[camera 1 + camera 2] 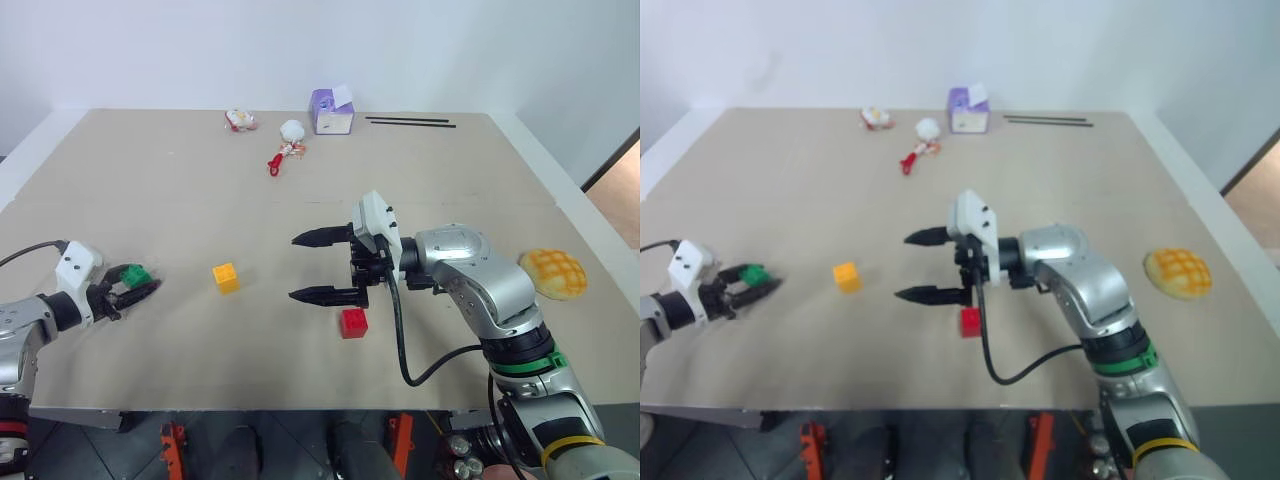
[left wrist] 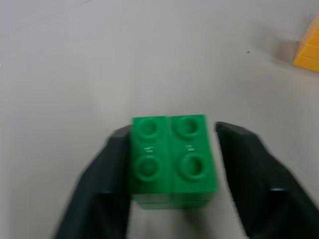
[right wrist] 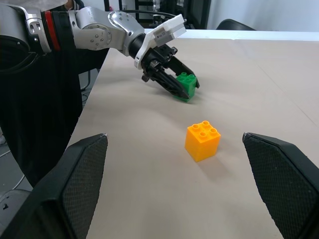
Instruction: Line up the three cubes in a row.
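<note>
Left eye view shows us a task barely begun: no row exists yet, and we judge that all three cubes are yet to be set side by side.

Our left gripper (image 1: 135, 283) sits at about eight o'clock on the table (image 1: 180, 180), its fingers closing on the green cube (image 1: 136, 274); the left wrist view shows the block between the two fingers, apparently resting on the tabletop. The yellow-orange cube (image 1: 226, 278) stands alone just left of centre, at roughly three o'clock from the green one and apart from it. The red cube (image 1: 353, 323) sits at about six o'clock, just below our right gripper (image 1: 312, 266), whose fingers stand wide apart and hold nothing.

By our count: three cubes, one of each colour. Elsewhere we see one purple-and-white box (image 1: 331, 113) near twelve o'clock, one yellow bun (image 1: 553, 273) at three o'clock, and a few small toys (image 1: 283, 150) by the box.

We reckon the green cube must next travel towards the yellow-orange one.
</note>
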Controlling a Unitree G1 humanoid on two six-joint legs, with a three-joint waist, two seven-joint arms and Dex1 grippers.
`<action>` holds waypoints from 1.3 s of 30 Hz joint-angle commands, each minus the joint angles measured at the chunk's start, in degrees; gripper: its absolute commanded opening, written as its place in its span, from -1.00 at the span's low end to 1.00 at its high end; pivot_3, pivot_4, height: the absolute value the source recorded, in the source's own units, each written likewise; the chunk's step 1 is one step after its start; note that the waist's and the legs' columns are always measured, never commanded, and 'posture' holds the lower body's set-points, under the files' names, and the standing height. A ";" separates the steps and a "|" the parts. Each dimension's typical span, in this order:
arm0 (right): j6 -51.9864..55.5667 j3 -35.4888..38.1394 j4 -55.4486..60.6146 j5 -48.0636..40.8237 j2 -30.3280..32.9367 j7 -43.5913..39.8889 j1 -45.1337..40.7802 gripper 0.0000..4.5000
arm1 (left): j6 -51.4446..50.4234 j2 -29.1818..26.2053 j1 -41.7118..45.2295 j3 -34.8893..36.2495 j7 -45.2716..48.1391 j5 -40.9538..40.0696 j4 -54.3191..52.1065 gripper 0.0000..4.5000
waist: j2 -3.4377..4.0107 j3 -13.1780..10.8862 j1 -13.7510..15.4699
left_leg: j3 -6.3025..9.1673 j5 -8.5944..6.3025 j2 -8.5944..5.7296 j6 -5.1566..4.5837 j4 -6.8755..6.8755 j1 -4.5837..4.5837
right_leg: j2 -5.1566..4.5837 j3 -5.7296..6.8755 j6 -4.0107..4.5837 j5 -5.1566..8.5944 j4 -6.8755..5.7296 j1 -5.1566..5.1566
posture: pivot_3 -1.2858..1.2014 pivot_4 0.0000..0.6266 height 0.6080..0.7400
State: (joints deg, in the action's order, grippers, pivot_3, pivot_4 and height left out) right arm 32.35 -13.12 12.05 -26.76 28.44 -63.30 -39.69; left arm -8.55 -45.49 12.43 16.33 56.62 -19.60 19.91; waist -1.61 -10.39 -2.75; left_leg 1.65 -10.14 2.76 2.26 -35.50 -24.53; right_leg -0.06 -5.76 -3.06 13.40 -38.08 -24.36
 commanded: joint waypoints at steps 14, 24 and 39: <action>4.31 8.84 6.55 -8.72 11.23 -6.16 3.69 1.00 | -12.80 -1.25 7.17 -2.98 4.99 -10.59 -23.18 -0.41 | -0.06 -0.02 0.15 | 0.06 0.05 -0.01 0.08 -0.06 -0.12 | 0.01 0.00 -0.14 0.08 0.00 0.05 | 0.03 -0.52 1.00; 2.55 13.34 8.65 -7.32 20.45 -5.85 12.01 1.00 | -12.98 7.77 11.02 -23.38 8.71 -6.50 -32.21 -0.41 | -0.07 -0.03 -0.17 | -0.04 0.05 -0.02 0.08 -0.08 -0.07 | 0.13 -0.23 -0.26 0.10 -0.02 0.08 | 0.03 -0.52 1.00; 4.73 16.53 14.08 -8.95 23.32 -1.16 16.70 1.00 | -2.93 15.69 12.85 -32.87 11.91 2.45 -20.36 -0.41 | -0.06 -0.03 -0.01 | -0.06 0.07 -0.02 0.06 -0.44 -0.08 | 0.18 -0.37 -0.14 0.07 -0.05 0.17 | 0.03 -0.52 1.00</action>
State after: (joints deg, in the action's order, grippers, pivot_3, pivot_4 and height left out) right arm 37.23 1.15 24.07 -34.73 50.88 -64.80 -22.79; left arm -13.13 -30.45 24.25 -15.97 68.21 -17.82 -1.04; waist -1.67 -10.42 -2.76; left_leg 1.59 -10.07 2.74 2.32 -35.95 -24.60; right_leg 0.11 -6.14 -3.20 13.45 -38.14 -24.19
